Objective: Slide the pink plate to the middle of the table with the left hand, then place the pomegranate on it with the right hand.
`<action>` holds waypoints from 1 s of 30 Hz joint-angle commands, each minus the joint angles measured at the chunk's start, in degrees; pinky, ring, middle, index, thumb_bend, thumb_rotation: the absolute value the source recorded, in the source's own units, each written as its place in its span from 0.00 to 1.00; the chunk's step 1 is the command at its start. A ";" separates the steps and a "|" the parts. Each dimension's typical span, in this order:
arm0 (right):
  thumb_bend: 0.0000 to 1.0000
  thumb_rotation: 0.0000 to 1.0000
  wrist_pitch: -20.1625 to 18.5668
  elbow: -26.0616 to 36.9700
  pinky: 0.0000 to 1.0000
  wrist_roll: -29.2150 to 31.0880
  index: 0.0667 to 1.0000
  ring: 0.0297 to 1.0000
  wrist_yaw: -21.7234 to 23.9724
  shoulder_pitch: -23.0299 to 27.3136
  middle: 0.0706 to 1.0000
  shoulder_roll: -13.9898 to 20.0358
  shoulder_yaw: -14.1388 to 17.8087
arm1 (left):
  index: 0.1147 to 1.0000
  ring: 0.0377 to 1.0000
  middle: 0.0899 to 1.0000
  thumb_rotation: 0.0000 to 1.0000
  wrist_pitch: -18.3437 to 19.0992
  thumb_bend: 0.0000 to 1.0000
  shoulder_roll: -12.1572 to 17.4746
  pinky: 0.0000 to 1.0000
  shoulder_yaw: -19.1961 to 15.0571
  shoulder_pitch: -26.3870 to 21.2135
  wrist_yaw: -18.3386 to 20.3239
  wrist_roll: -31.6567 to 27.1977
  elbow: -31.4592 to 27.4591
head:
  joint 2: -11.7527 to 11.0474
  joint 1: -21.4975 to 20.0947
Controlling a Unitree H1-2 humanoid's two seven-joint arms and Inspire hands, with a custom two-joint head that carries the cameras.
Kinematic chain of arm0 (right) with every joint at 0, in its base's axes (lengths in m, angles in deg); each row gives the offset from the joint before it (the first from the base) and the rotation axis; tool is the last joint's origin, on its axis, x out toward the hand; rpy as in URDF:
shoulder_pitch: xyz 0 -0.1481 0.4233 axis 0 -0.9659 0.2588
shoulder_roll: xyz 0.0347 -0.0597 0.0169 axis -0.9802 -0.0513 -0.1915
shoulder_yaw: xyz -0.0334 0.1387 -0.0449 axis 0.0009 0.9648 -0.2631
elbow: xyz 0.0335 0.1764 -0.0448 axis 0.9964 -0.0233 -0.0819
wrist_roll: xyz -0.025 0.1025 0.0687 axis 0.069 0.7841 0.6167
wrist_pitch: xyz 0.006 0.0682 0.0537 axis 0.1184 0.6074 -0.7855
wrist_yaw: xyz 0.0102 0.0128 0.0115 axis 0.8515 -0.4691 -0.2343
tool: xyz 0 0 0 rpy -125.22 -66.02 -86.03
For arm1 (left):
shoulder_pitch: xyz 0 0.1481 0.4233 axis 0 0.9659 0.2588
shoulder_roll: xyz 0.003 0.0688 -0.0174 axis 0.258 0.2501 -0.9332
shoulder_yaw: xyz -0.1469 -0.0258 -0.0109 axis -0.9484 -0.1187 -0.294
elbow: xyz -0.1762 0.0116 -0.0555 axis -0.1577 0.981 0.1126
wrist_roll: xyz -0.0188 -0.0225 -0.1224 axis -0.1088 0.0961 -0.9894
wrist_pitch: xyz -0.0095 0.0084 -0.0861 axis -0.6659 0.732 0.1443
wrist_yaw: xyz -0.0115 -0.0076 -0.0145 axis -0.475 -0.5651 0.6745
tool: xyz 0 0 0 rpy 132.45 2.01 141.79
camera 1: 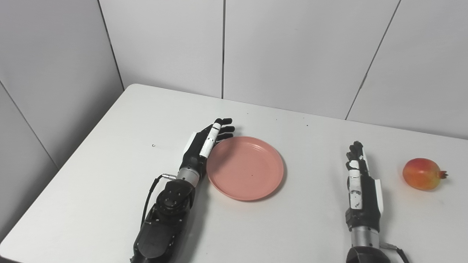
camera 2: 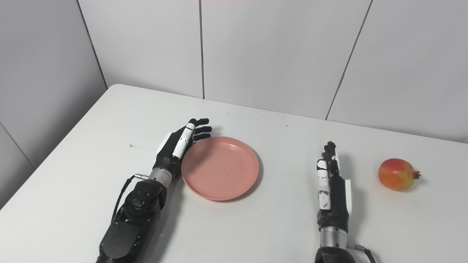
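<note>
Still sliding: my left hand (camera 1: 206, 144) stood upright, fingers spread, holding nothing, its edge against the plate (camera 1: 245, 168) just to its right. My right hand (camera 1: 360, 182) waited open, the pomegranate (camera 1: 422, 174) to its right; grasping that probably came next

Plain white bench (camera 1: 109, 153); salmon-pink round plastic plate (camera 1: 252, 175), unpatterned; red-orange pomegranate (camera 1: 421, 174) shading to yellow beneath; black left hand (camera 1: 203, 148) and right hand (camera 1: 360, 182), each with white panels; pale grey wall panels (camera 1: 292, 51).
</note>
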 commanded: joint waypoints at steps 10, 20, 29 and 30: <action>0.57 0.97 -1.56 -1.04 0.99 -1.56 0.95 0.95 -1.76 -1.90 0.95 -1.99 -0.76 | 0.86 0.89 0.88 1.00 0.21 0.33 -2.10 0.88 1.93 0.36 1.63 0.14 -1.81 | 0.33 -3.66; 0.56 0.98 -1.84 -1.08 1.00 -1.78 0.95 0.96 -2.14 -1.60 0.96 -2.66 -1.25 | 0.88 0.91 0.91 1.00 0.03 0.33 -3.34 0.90 2.24 1.33 2.16 -0.47 -1.65 | 0.53 -6.28; 0.57 1.00 -2.53 -1.18 1.00 -2.73 0.96 0.97 -2.39 -1.45 0.96 -3.28 -1.89 | 0.89 0.91 0.91 1.00 0.90 0.35 -3.90 0.90 2.46 2.19 2.96 -1.06 -2.53 | 0.38 -9.86; 0.57 0.99 -2.63 -1.17 1.00 -2.95 0.96 0.97 -2.48 -1.44 0.96 -3.30 -1.93 | 0.89 0.91 0.90 1.00 0.87 0.35 -4.11 0.89 2.42 2.19 3.01 -1.26 -2.56 | 0.39 -9.98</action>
